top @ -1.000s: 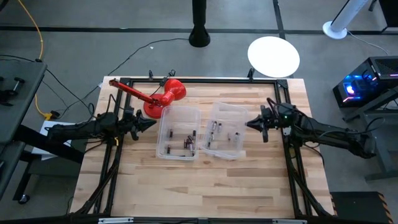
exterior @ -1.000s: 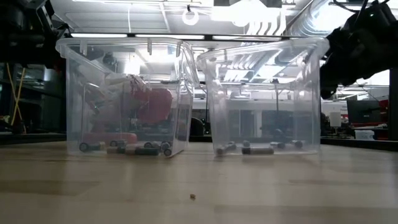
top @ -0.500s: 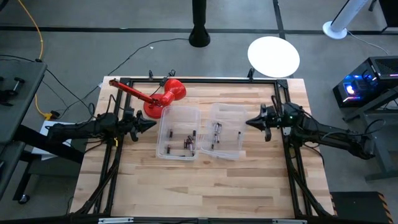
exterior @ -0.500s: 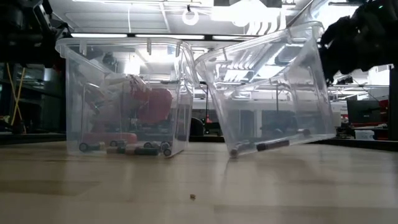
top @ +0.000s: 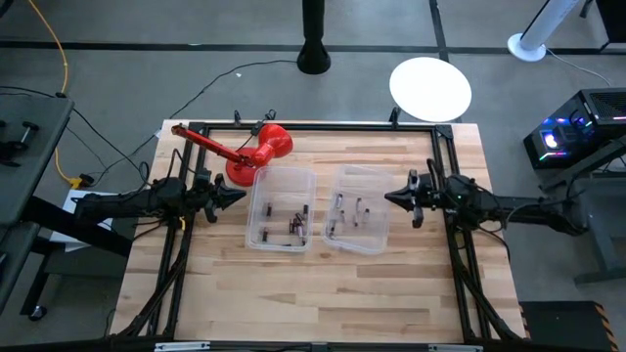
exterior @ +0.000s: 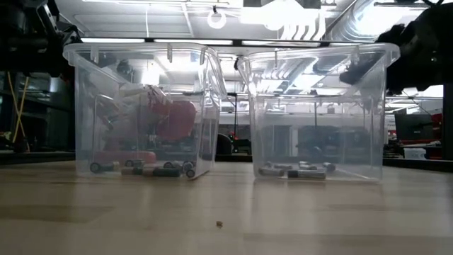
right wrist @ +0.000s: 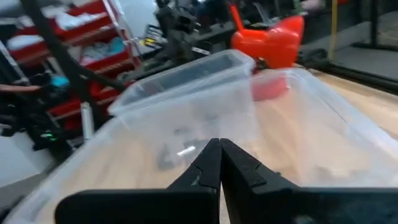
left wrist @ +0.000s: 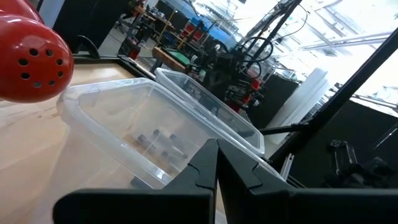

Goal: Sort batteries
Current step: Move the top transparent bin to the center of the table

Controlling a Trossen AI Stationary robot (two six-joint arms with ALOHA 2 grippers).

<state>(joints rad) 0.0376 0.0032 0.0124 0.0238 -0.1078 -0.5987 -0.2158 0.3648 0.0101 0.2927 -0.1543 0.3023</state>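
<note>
Currently: batteries (top: 293, 223), small cylinders, lie in two clear bins standing side by side and flat mid-table, some in the left bin (top: 281, 207), the rest in the right bin (top: 358, 208). Left gripper (top: 238, 195), fingers pinched together and empty, just outside the left bin; right gripper (top: 389, 197), likewise closed and empty, by the right bin's rim. Handling advice: part the fingers before reaching over a rim, then pinch one battery across its middle.
</note>
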